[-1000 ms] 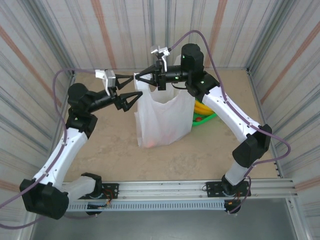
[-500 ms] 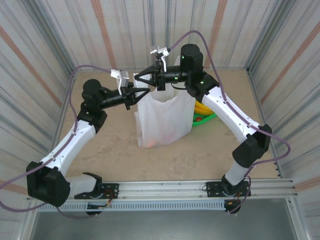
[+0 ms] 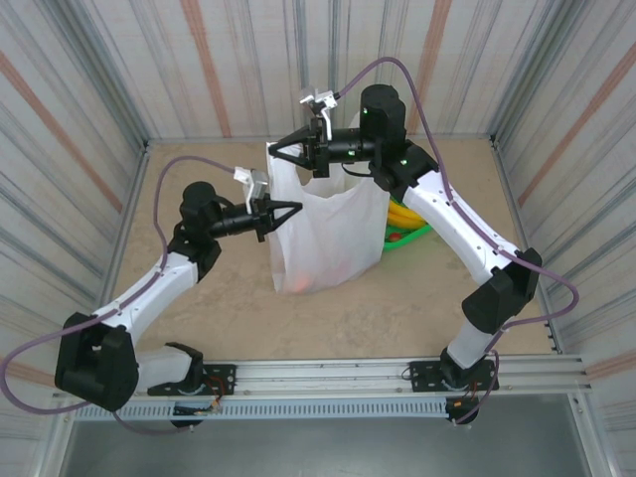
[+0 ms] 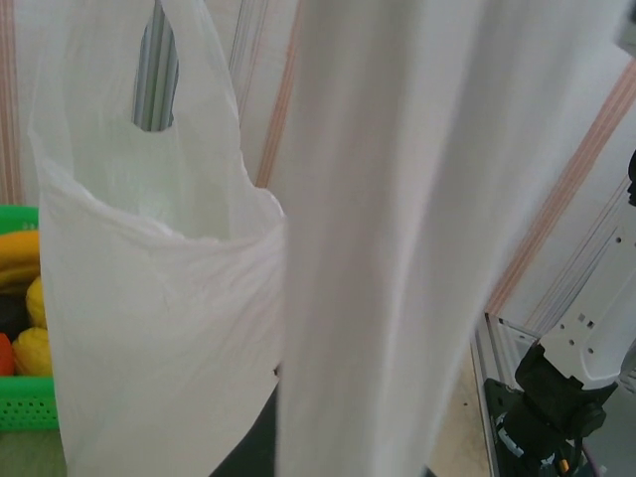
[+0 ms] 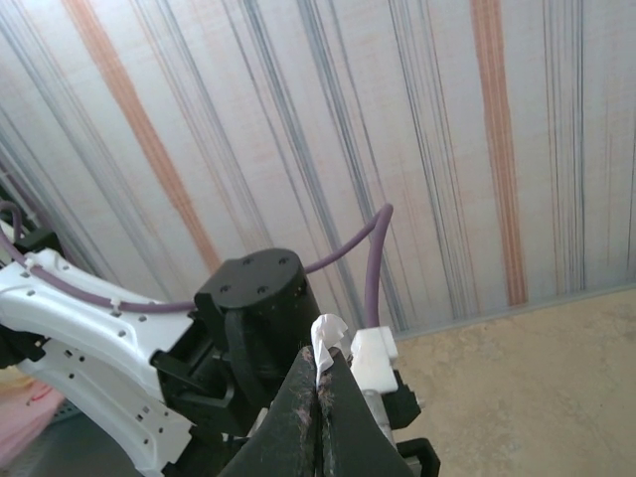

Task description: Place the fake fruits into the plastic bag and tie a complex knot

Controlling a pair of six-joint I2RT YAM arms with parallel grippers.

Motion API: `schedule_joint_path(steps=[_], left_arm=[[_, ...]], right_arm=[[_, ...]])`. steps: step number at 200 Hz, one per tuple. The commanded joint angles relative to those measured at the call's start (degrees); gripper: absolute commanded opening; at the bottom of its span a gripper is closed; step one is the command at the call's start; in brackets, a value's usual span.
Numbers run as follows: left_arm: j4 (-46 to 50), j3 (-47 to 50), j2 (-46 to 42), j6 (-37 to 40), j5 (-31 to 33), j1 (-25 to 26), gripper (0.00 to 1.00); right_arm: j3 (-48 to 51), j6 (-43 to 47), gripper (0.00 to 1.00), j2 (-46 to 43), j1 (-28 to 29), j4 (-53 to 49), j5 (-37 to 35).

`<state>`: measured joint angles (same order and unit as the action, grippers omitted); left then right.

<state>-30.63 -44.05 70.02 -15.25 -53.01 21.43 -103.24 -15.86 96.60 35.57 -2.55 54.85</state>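
The plastic bag (image 3: pixel 328 231) stands upright in the middle of the table, translucent white, with a faint reddish shape low inside it. My right gripper (image 3: pixel 272 151) is shut on the tip of one handle and holds it up at the bag's far left; a white scrap (image 5: pixel 326 343) pokes out between its shut fingertips (image 5: pixel 320 383). My left gripper (image 3: pixel 295 209) is shut lower down on the same handle strip (image 4: pixel 378 238), which runs blurred across its wrist view and hides all but one dark finger (image 4: pixel 243 452). Fake fruits (image 4: pixel 25 298), yellow and orange, lie in a green basket (image 4: pixel 25 412).
The green basket (image 3: pixel 415 237) with yellow bananas (image 3: pixel 399 215) sits just right of the bag, under my right forearm. Striped walls close in the table on three sides. The aluminium rail (image 3: pixel 328 376) with both arm bases runs along the near edge.
My left gripper moved right to the bag, shut on the handle strip, then drew down and nearer. The right gripper held still with its handle.
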Motion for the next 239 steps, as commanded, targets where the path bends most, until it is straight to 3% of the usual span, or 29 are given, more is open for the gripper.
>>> schedule_joint_path(steps=[1,30,56,81,134,173,239], left_arm=[[-3.15,2.93,0.25,-0.43,-0.51,0.45,0.08],[-4.26,2.98,0.01,-0.60,-0.50,0.16,0.00],[-4.40,1.66,-0.93,-0.80,-2.38,-1.66,0.00],[-2.24,-0.29,-1.38,0.06,-4.47,-3.49,0.00],[0.19,-3.61,-0.28,1.34,-7.14,-6.04,0.00],[1.25,-5.24,1.14,1.58,-8.31,-6.69,0.00],[2.27,-5.08,1.60,2.08,-8.16,-7.68,0.00]], right_arm=[[-3.11,0.30,0.00,-2.32,-0.55,1.93,-0.78],[-3.81,0.15,0.00,-2.29,-1.27,0.00,-0.07],[-3.82,0.13,0.29,-4.48,-5.07,-3.73,1.79],[-3.53,-1.58,0.50,-7.90,-11.71,-5.64,6.43],[6.88,-2.33,0.72,-14.68,-30.55,-2.93,8.59],[16.30,-5.23,0.78,-11.17,-38.66,3.49,12.11],[16.18,-6.60,0.77,1.89,-34.53,9.66,14.08]])
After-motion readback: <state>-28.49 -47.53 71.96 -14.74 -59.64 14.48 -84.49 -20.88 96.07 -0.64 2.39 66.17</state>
